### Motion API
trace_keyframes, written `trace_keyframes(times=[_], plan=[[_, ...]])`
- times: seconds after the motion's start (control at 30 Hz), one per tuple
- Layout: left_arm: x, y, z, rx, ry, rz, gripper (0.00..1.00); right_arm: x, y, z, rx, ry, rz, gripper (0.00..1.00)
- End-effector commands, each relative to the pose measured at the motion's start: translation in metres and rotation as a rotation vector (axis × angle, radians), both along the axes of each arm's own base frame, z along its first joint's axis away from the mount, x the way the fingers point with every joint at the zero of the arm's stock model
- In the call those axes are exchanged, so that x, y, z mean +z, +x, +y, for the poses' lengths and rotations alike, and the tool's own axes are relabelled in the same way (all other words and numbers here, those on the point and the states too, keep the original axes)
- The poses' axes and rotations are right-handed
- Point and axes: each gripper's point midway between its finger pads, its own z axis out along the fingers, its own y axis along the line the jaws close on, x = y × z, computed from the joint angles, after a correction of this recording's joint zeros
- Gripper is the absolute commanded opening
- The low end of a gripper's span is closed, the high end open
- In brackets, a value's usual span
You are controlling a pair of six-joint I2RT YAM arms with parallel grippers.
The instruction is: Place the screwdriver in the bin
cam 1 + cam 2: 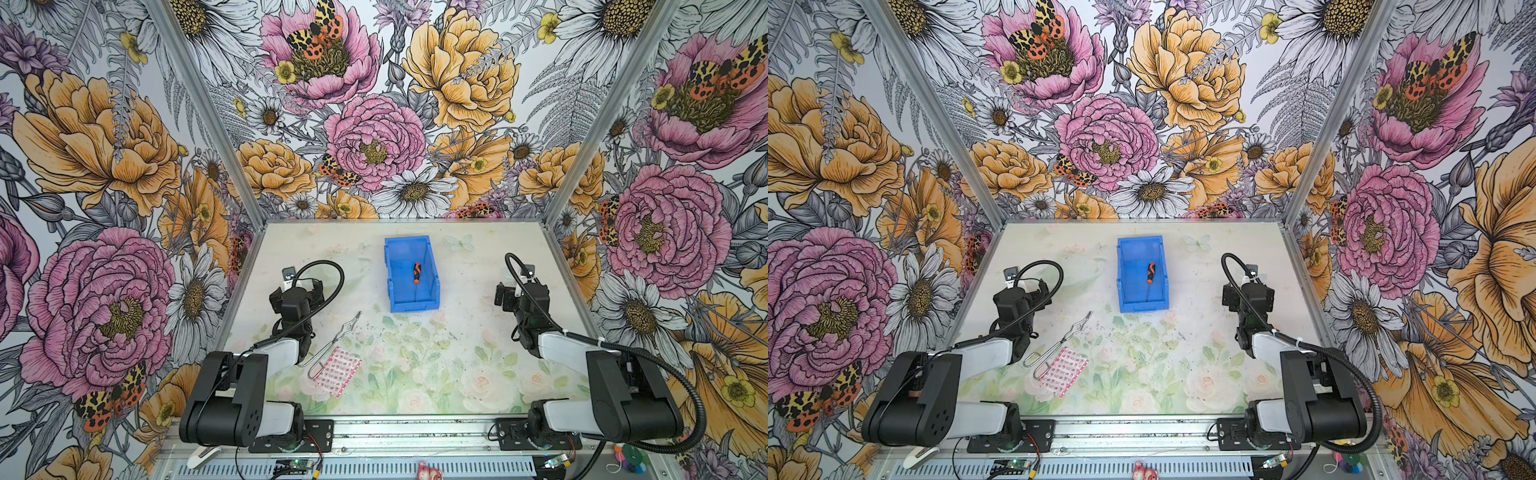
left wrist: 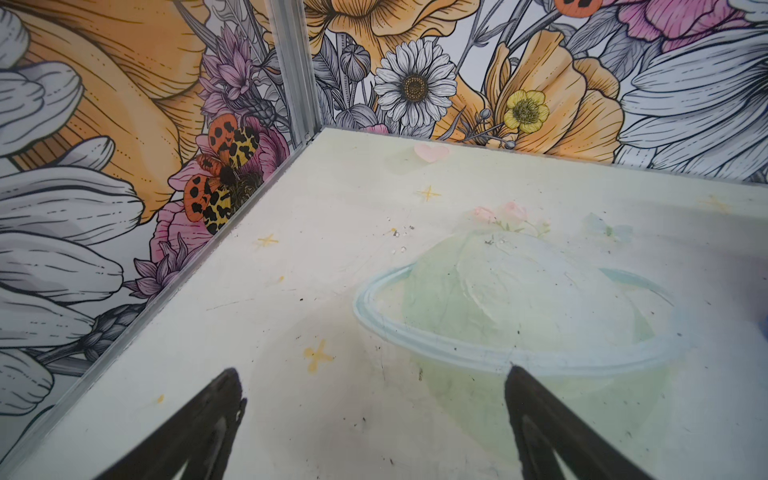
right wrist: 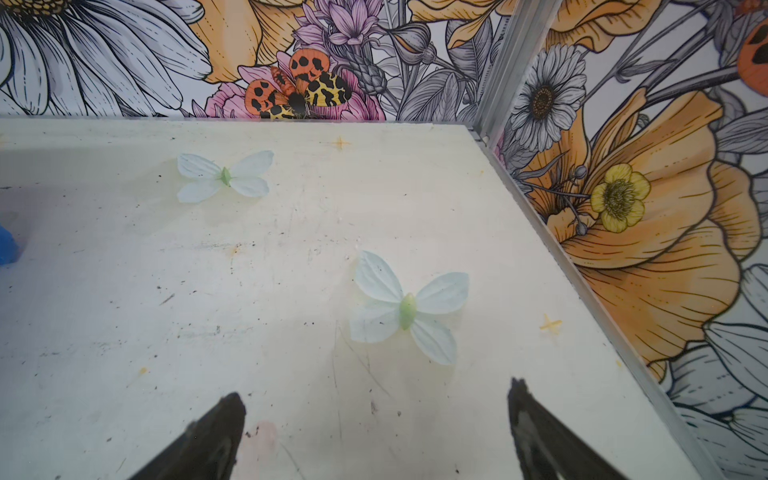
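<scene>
The screwdriver [image 1: 416, 272] [image 1: 1150, 272], with its orange-and-black handle and thin shaft, lies on the floor of the blue bin [image 1: 392, 286] [image 1: 1124, 286] at the table's far middle in both top views. My left gripper [image 2: 372, 388] [image 1: 305, 286] is open over bare tabletop, to the left of the bin and apart from it. My right gripper [image 3: 376, 399] [image 1: 505, 291] is also open with nothing between its fingers, to the right of the bin. A sliver of the bin's blue edge [image 3: 6, 245] shows in the right wrist view.
Silver wire tongs [image 1: 334, 343] [image 1: 1061, 343] and a pink patterned packet [image 1: 337, 371] [image 1: 1063, 371] lie on the table near my left arm. Floral walls close the table on three sides. Printed butterflies [image 3: 409, 307] mark the table surface.
</scene>
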Motion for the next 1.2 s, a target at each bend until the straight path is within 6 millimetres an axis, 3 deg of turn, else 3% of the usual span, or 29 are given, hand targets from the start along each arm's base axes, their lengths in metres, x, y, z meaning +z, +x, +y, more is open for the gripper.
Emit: trace_keyframes(times=[0.0, 0.2, 1.17], plan=[[0.026, 0.017, -0.002, -0.041, 0.027, -0.122, 0.99, 0.028, 0.026, 0.003, 0.041, 0.012, -0.123, 0.99], [0.006, 0.018, -0.003, -0.065, 0.011, -0.127, 0.99, 0.016, 0.028, -0.001, 0.048, 0.047, -0.138, 0.99], [0.004, 0.026, -0.006, -0.134, -0.021, -0.118, 0.99, 0.011, 0.024, -0.001, 0.052, 0.046, -0.162, 0.99]])
